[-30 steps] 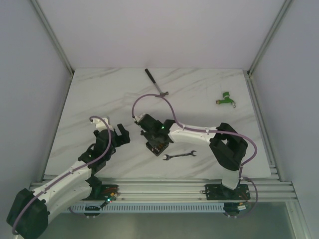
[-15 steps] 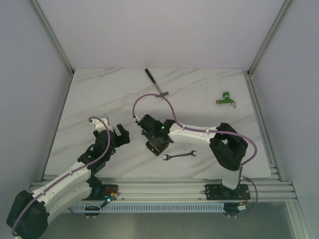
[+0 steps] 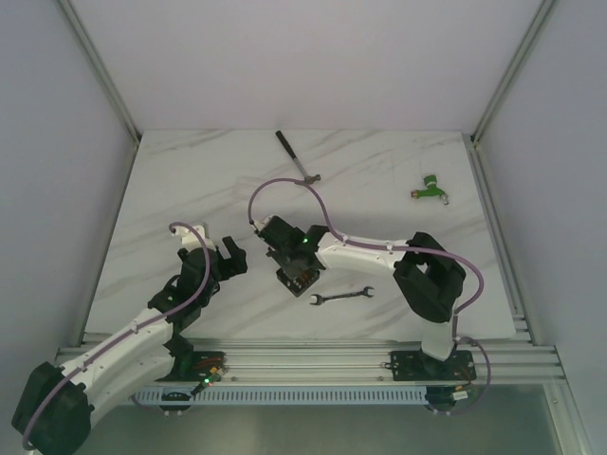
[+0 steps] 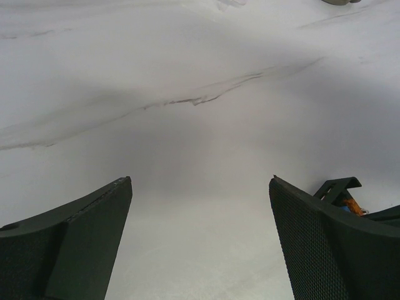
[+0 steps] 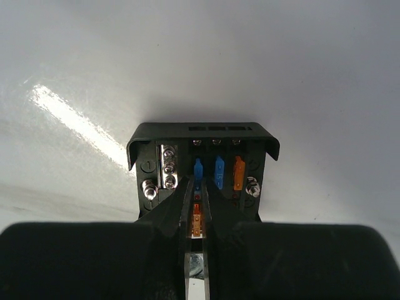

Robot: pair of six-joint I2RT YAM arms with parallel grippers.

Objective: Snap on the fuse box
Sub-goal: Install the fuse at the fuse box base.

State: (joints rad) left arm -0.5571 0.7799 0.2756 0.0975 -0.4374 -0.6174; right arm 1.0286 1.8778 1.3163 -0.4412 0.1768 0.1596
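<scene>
At blue fuse (image 5: 196, 220) in fuse box (image 5: 162, 129) with right fingers (image 5: 174, 219) | left fingers (image 4: 81, 237) spread wide, empty, above table (image 4: 187, 62)

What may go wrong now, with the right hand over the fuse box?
The right hand is shut at a blue fuse at the fuse box; a tilt may bend or unseat it. The left hand stands open, apart from the box, so a push may slide it toward the wrench.
</scene>
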